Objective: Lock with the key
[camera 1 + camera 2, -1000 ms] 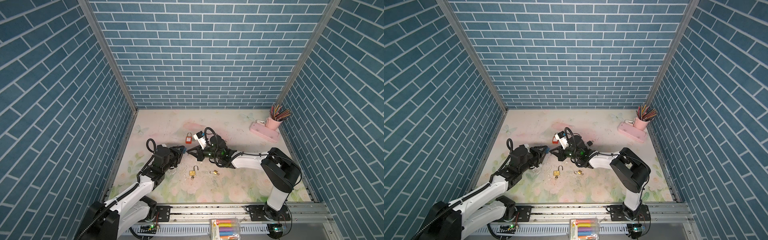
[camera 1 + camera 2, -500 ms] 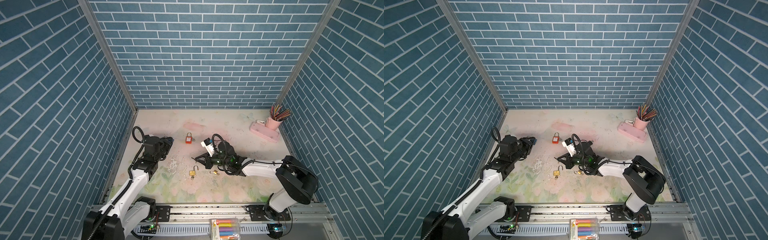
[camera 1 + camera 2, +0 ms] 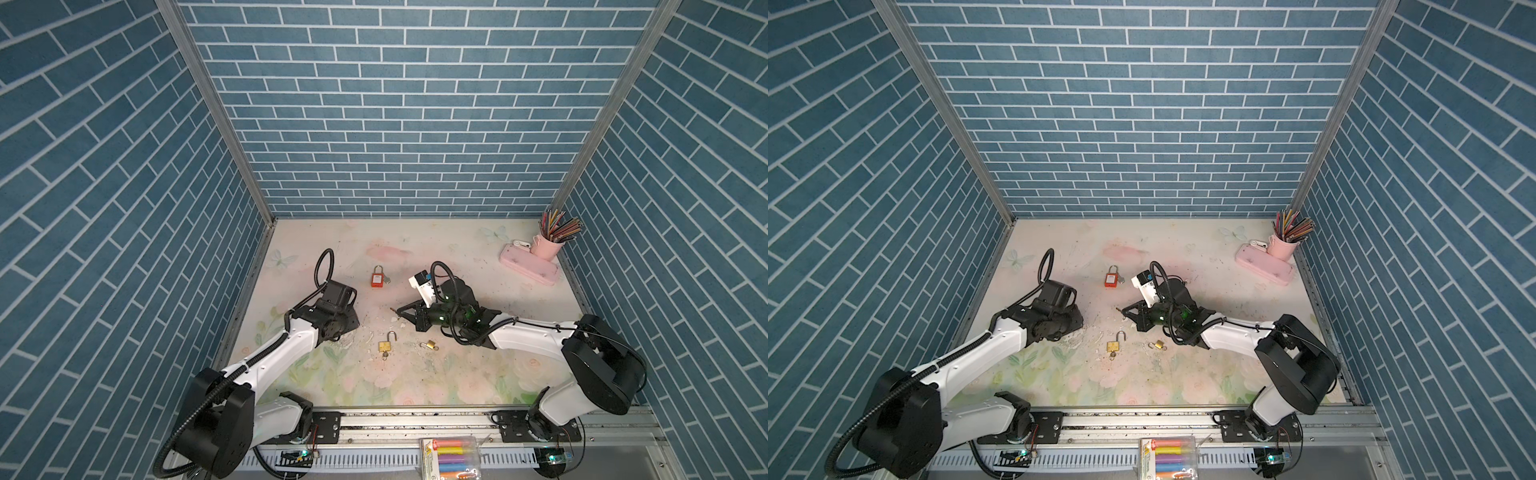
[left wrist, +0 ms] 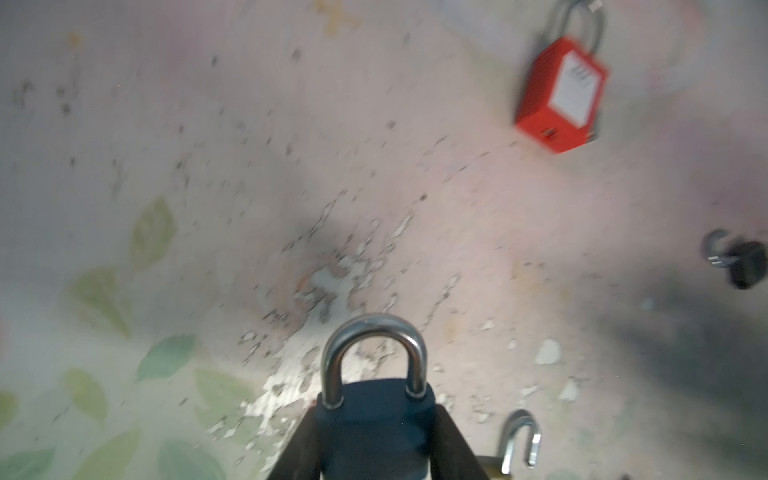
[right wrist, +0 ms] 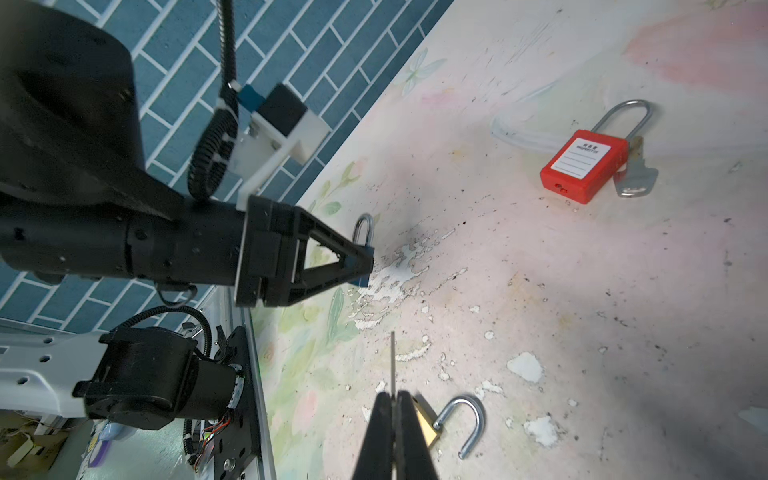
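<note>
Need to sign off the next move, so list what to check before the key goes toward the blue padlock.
1. Blue padlock gripped by left gripper: ok.
2. Key pinched in right gripper, blade sticking out ahead: ok.
3. Shackle seated, both legs in the body: ok.
4. Keyhole turned toward the key: cannot tell, no view shows it.
5. Key lined up with the padlock: not ok, the two grippers stand apart.
6. Gap between the grippers free: ok, it seems; red padlock and brass padlock lie off that line.
</note>
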`<state>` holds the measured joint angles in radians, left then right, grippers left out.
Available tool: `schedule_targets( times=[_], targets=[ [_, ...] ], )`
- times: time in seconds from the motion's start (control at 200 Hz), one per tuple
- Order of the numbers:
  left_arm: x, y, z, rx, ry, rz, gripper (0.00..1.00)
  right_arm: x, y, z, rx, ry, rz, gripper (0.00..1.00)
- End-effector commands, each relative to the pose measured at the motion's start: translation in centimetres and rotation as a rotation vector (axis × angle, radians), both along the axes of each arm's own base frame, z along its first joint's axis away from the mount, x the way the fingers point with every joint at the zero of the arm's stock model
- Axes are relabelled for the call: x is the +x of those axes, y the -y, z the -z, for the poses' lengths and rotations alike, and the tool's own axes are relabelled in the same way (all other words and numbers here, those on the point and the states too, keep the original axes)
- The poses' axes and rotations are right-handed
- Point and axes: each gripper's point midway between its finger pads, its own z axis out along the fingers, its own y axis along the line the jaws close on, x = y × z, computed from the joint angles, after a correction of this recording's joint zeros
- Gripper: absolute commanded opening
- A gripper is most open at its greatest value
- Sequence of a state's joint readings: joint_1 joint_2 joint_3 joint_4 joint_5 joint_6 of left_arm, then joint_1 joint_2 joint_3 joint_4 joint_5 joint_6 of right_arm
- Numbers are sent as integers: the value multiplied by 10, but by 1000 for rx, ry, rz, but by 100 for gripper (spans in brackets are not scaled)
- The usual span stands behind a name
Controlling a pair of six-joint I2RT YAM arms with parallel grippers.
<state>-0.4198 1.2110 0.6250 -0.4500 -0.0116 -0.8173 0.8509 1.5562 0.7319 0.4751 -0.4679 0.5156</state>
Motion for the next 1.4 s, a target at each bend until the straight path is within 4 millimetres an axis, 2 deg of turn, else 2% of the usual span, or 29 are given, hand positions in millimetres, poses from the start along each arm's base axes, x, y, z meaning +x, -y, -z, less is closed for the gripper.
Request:
schedule_targets(
  times=[0.0,0.24,0.47,0.69,0.875,1.065,1.2,1.305,1.395],
  targets=[
    [2,-4,5,-20,16,-92,0,-2,-8,4,3,-9,-33,0],
    [7,1,16,-22,-22,-109,0,-9,-22,22,-26,-65,-86,0],
    [14,5,19,-16,-41,-105,1,-7,-29,27,-28,-75,-101,0],
    [24,7,20,8,-50,-90,21,-6,-31,30,-32,-80,-99,0],
    [25,4,22,39,-62,-88,52,-6,-31,31,-38,-82,-95,0],
    [25,4,18,31,-38,-70,63,-3,-32,30,-40,-79,-89,0],
    [38,14,-6,-2,32,-11,65,1,-36,31,-48,-81,-86,0],
    [52,10,-44,25,145,18,66,6,-44,30,-49,-87,-95,0],
    [60,-7,-80,96,245,20,67,11,-54,30,-53,-91,-108,0]
  ],
)
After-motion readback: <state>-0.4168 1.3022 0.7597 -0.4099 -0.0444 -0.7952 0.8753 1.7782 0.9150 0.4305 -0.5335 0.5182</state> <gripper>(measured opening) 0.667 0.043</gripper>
